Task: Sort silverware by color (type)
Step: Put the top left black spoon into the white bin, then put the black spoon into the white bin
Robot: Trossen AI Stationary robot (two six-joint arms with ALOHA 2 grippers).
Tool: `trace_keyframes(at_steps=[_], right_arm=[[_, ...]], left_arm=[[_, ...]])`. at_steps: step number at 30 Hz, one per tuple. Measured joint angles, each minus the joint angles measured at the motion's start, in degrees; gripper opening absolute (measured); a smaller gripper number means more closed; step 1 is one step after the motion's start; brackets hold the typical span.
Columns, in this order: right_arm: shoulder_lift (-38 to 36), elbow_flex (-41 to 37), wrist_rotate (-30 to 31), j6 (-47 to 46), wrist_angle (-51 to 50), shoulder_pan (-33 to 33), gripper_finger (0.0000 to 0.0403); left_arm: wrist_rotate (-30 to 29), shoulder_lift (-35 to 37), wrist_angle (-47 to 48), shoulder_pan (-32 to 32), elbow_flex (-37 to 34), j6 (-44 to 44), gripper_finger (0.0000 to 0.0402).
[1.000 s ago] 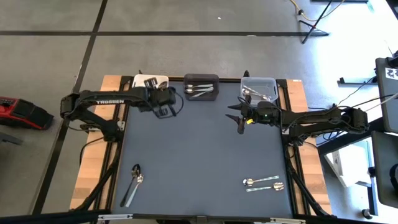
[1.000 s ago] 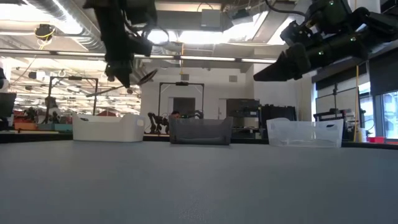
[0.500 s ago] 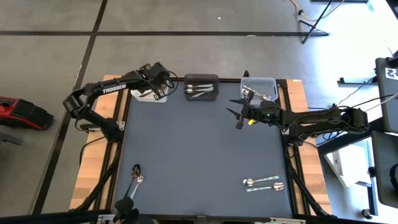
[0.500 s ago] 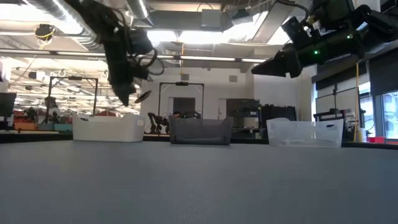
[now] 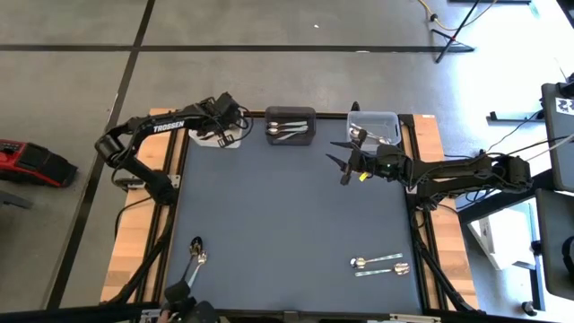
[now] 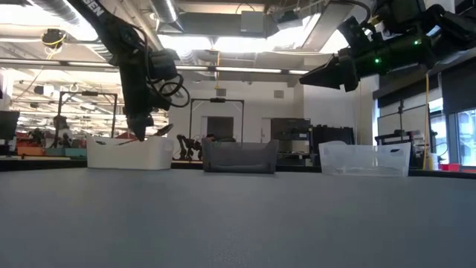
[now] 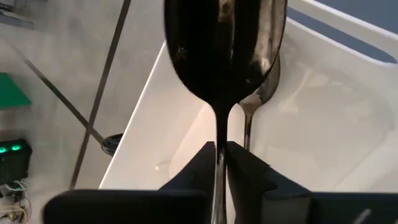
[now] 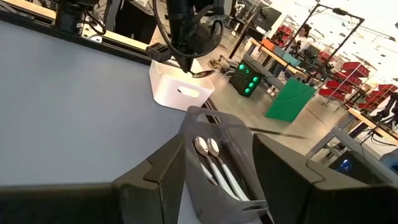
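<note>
My left gripper (image 5: 224, 128) hangs over the white bin (image 5: 208, 117) at the table's far left and is shut on a dark spoon (image 7: 224, 50). In the left wrist view a second dark spoon (image 7: 262, 93) lies inside that bin. My right gripper (image 5: 341, 161) hovers open above the mat, beside the clear bin (image 5: 373, 127). The right wrist view looks past the open gripper (image 8: 217, 155) at two silver spoons (image 8: 211, 158) in the black bin (image 8: 239, 168). A dark and a silver spoon (image 5: 193, 262) lie near left. Two silver spoons (image 5: 381, 264) lie near right. My left gripper pinches the dark spoon's thin handle (image 7: 220, 140) between its two fingers, just behind the bowl. The fingers (image 6: 141, 123) come from above, pointing down, and lie along the handle. The bowl (image 6: 165, 129) juts past the fingertips, lifted clear just above the white bin's rim.
Three bins stand in a row along the far edge: white, black (image 5: 290, 124) and clear, the last two holding silver spoons. The wide middle of the dark mat (image 5: 287, 206) is bare. Something dark, perhaps a person, shows at the near edge (image 5: 184, 309).
My left gripper, keeping the dark spoon, has swung from the mat beside the white bin toward the far left, over the bin, and come down until the bowl is at the rim. My right gripper has risen slightly and stayed open.
</note>
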State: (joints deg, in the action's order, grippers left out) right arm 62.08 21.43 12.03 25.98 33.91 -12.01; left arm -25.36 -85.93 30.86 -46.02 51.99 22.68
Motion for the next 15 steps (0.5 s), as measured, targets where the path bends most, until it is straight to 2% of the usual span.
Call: trace_keyframes(at_steps=[7, 12, 15], right_arm=[[0.0, 0.0, 0.0, -0.4, 0.0, 0.0, 0.0179], [0.0, 0.0, -0.2, -0.5, 1.1, 0.0, 0.0179], [0.0, 0.0, -1.8, -2.1, 1.1, 0.0, 0.0179]], left_arm=[[-2.3, 0.7, 4.9, 3.0, 2.1, -2.9, 0.0099], [-2.0, 4.0, 8.8, 9.2, 3.5, -7.9, 0.0109], [1.0, 7.0, 11.1, 14.5, 3.5, -12.1, 0.0109]])
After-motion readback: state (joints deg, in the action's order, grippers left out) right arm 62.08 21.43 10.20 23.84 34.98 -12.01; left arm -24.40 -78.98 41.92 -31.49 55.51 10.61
